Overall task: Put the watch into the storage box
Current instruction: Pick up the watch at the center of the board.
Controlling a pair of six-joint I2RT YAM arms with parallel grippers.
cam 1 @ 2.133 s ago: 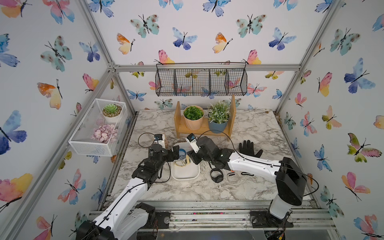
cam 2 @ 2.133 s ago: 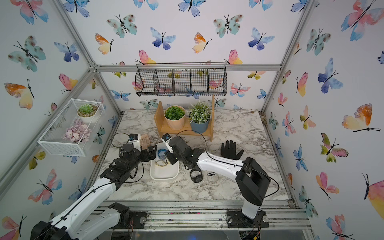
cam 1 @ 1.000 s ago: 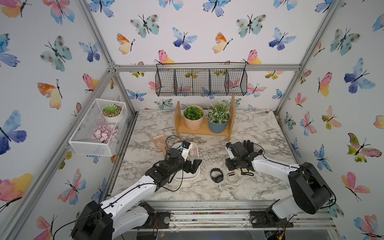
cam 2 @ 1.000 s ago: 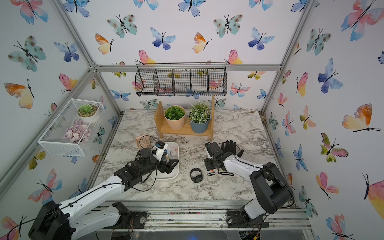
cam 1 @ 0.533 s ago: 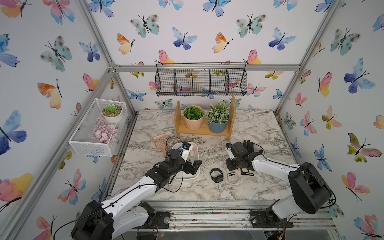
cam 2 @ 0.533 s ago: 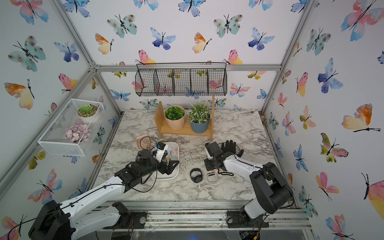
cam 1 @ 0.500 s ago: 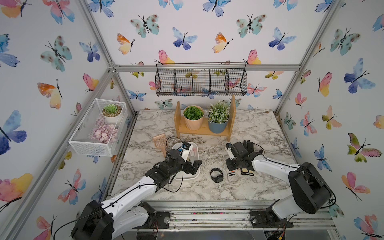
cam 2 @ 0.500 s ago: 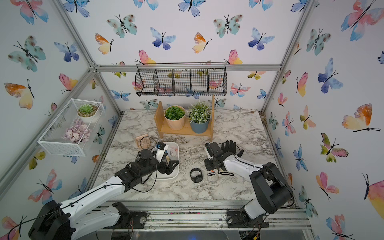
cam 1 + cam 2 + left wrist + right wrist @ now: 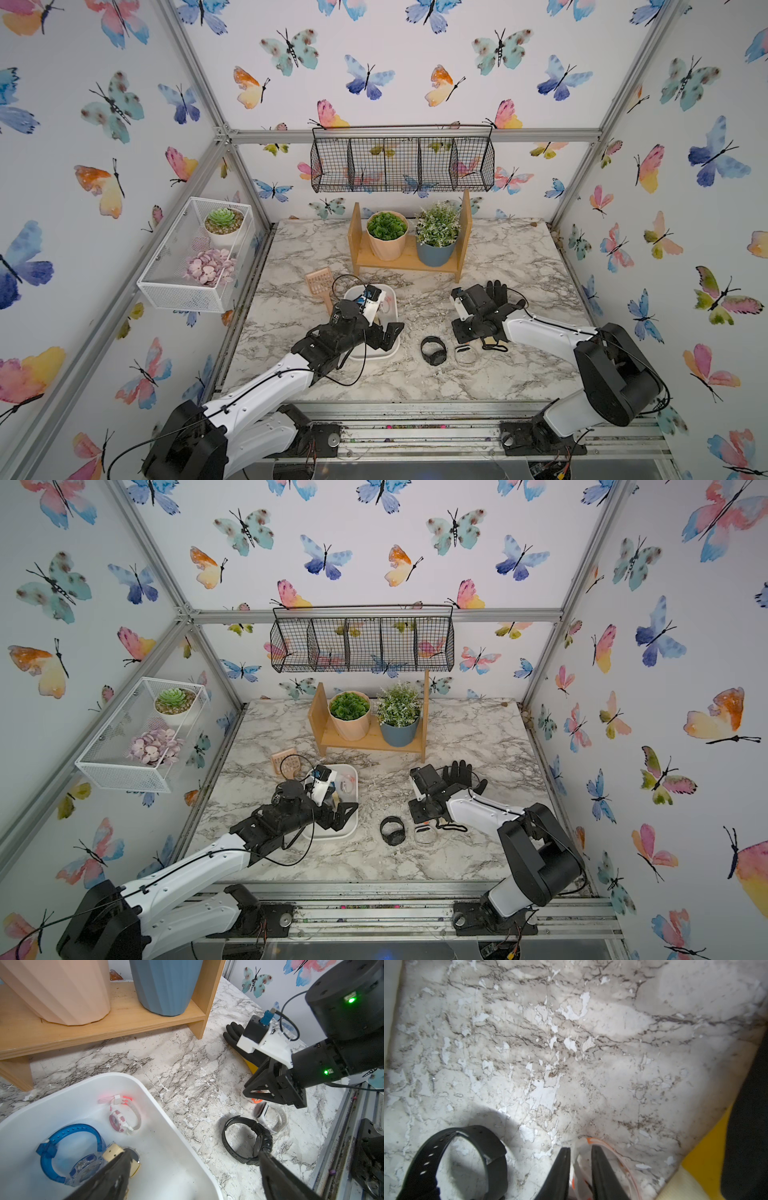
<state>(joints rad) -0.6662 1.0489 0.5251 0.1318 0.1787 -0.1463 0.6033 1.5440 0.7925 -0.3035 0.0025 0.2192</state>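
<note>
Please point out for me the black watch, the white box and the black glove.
Watch (image 9: 265,1140): left wrist view, on its case.
Box (image 9: 166,1157): left wrist view, on its bare floor.
Glove (image 9: 457,773): a top view, on its fingers.

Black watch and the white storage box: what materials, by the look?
Watch: probably matte black rubber or silicone strap; it has punched holes and holds a springy loop. Storage box: smooth white moulded plastic, semi-gloss, with rounded corners and a soft sheen on its walls.

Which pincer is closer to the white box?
Left. The left pincer sits over the white box's rim; the right pincer, beyond the black watch, pinches a white strap.
</note>
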